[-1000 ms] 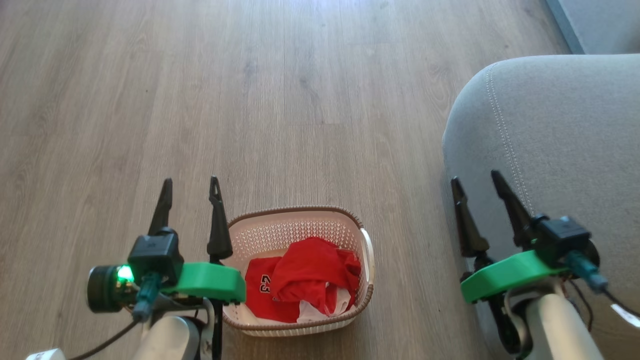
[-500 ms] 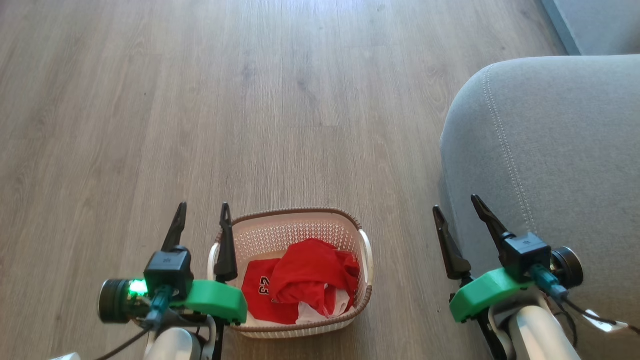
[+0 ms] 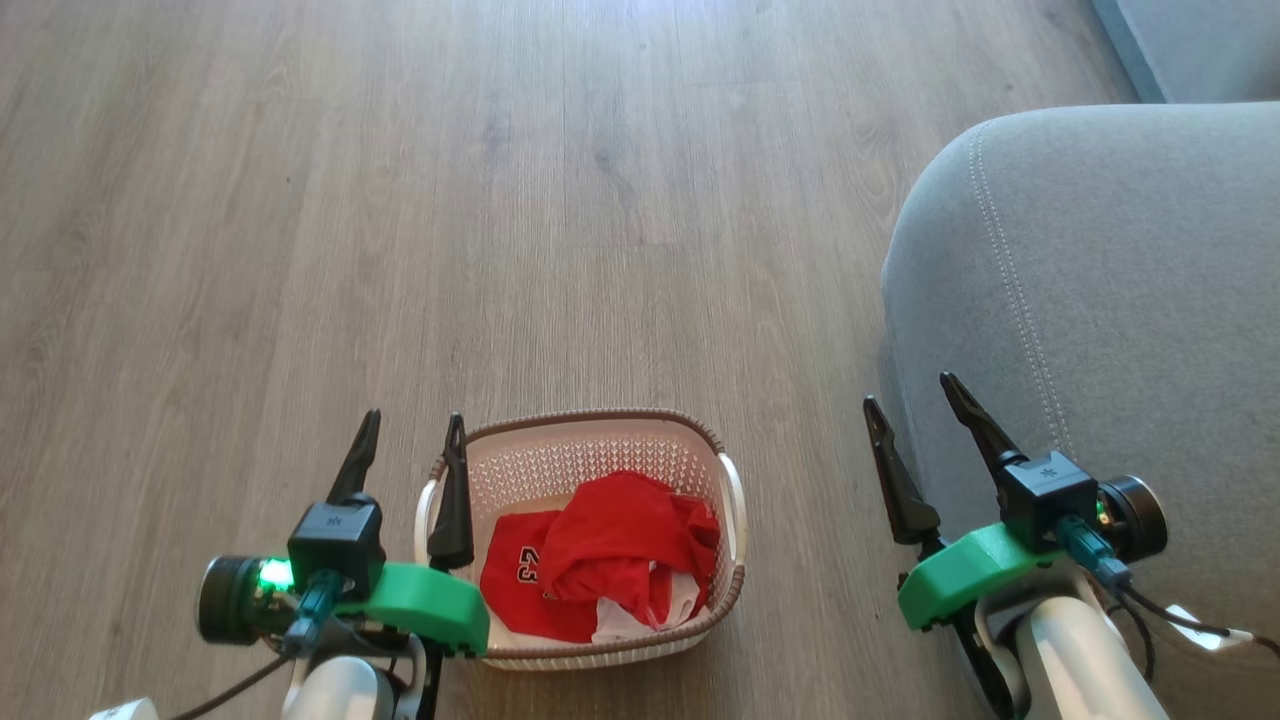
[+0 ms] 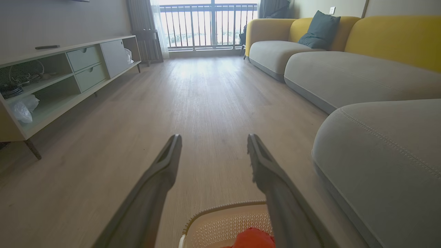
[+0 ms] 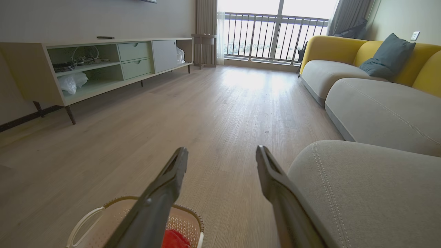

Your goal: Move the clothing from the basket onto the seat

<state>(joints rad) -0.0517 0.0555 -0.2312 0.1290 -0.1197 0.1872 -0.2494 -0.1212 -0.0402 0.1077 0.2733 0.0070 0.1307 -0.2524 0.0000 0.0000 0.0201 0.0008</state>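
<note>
The cream basket (image 3: 600,452) stands on the floor at the bottom centre of the head view. Inside it a plain red garment (image 3: 620,540) lies bunched over the jersey (image 3: 512,585), whose "23" shows. The grey seat (image 3: 1120,300) is to the right. My left gripper (image 3: 414,416) is open, hanging over the basket's left rim. My right gripper (image 3: 908,390) is open beside the seat's left edge. The left wrist view shows the left gripper (image 4: 214,137), basket (image 4: 220,224) and red cloth (image 4: 253,240). The right wrist view shows the right gripper (image 5: 221,148), basket (image 5: 93,220) and seat (image 5: 365,186).
Bare wood floor (image 3: 500,200) stretches ahead. A low cabinet (image 5: 103,65) with shelves and drawers lines the left wall. A yellow-backed sofa (image 4: 344,69) with a dark cushion (image 5: 387,57) runs along the right, beyond the seat. A balcony railing (image 4: 206,24) closes the far end.
Both grippers have drawn back toward the bottom of the head view. The right one is still by the seat's left edge. Basket and clothing lie as before.
</note>
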